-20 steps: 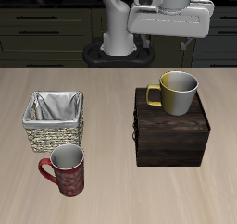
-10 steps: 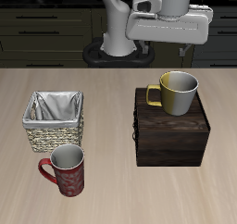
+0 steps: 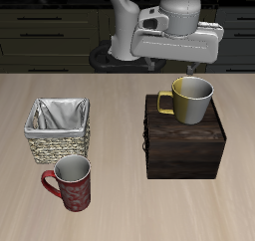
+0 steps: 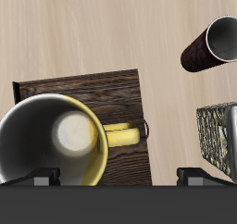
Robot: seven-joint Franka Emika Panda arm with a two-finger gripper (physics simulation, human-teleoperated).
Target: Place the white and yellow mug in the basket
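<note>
The white and yellow mug [image 3: 191, 99] stands upright on a dark brown wooden box [image 3: 185, 147], its handle pointing toward the basket's side. The wrist view looks down into its pale inside [image 4: 56, 140]. The woven basket [image 3: 58, 128] with its grey lining stands on the table apart from the box and holds nothing; its edge shows in the wrist view [image 4: 218, 140]. My gripper [image 3: 189, 68] hangs just above and slightly behind the mug. It is open and empty, with the fingertips [image 4: 42, 177] spread wide in the wrist view, and it touches nothing.
A red patterned mug [image 3: 72, 182] stands upright near the table's front edge, just in front of the basket, and also shows in the wrist view [image 4: 211, 43]. Dark cabinets run behind the table. The robot's base stands at the back.
The gripper has come down and forward from the back of the table toward the yellow mug. The mugs, box and basket have not moved.
</note>
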